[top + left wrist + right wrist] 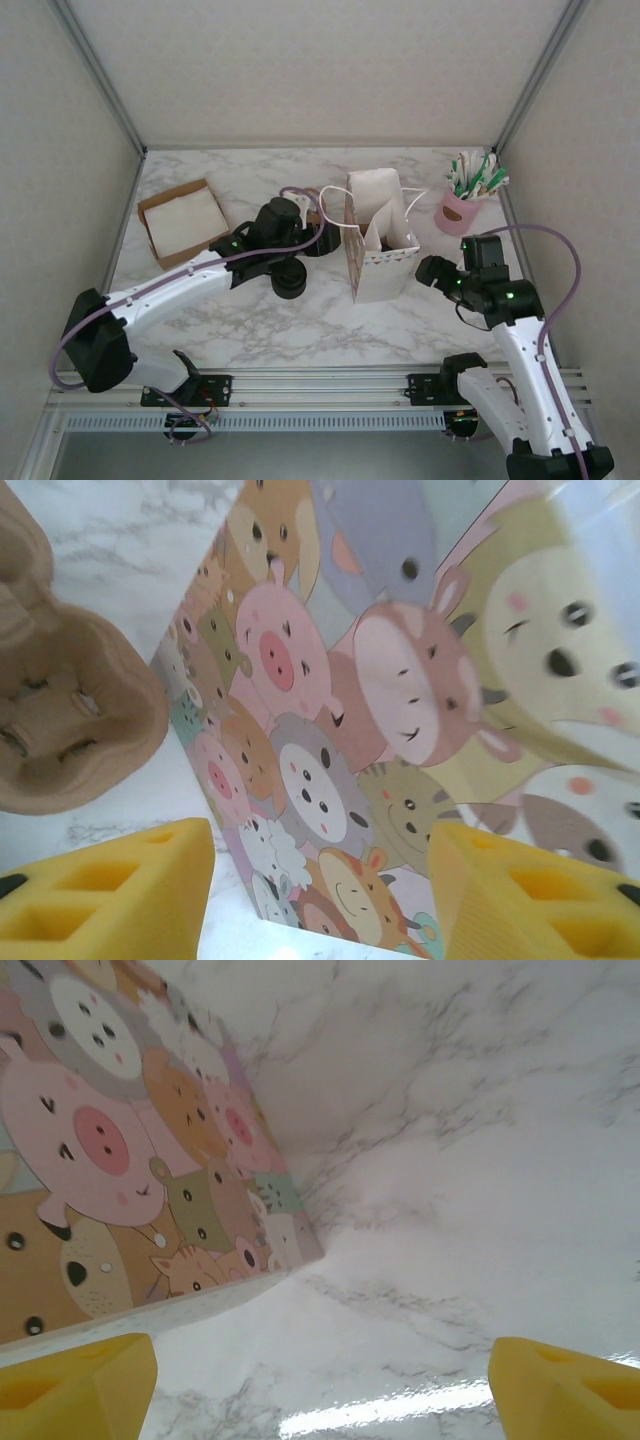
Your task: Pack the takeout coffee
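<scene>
a paper bag [385, 275] stands upright in the middle of the marble table [300, 330], top open, white handles out to both sides. a dark shape [385, 240] sits inside, too small to name. the left arm [190, 285] reaches in on the bag's left, its black end near the bag. a round black thing [290, 283] lies just beside that arm. the right gripper [430, 270] is just beside the bag's right wall. a cardboard box [180, 222] lies far left, a pink cup [458, 213] of straws [475, 175] at the right rear.
</scene>
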You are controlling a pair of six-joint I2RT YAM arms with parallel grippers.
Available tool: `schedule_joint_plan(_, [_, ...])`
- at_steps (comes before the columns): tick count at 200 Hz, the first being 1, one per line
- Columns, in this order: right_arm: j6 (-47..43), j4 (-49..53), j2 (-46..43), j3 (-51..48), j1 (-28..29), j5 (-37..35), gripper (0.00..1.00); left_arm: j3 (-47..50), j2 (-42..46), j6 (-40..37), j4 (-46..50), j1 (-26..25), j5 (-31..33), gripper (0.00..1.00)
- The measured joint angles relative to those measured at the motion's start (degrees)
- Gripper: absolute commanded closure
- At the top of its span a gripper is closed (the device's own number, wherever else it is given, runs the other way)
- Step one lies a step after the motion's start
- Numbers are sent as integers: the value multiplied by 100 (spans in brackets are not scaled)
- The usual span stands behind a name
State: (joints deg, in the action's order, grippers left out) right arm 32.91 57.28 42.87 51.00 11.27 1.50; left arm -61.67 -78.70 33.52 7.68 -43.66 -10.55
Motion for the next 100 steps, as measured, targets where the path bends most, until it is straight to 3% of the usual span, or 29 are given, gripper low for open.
schedule_joint_plan(28, [-7, 7, -195, 151, -4, -424, 1, 0, 560, -42, 59, 2, 433, 26])
schedule_joint_plan(51, [-55, -17, -219, 245, -4, -820, 1, 11, 1001, -111, 140, 103, 793, 1])
schedule_joint_plan(73, [-160, -157, -205, 260, -4, -1204, 1, 129, 1346, -184, 190, 503, 984, 0])
schedule_joint_plan(100, [-326, -378, -96, 264, -4, -1609, 1, 374, 1611, -203, 258, 1381, 1043, 0])
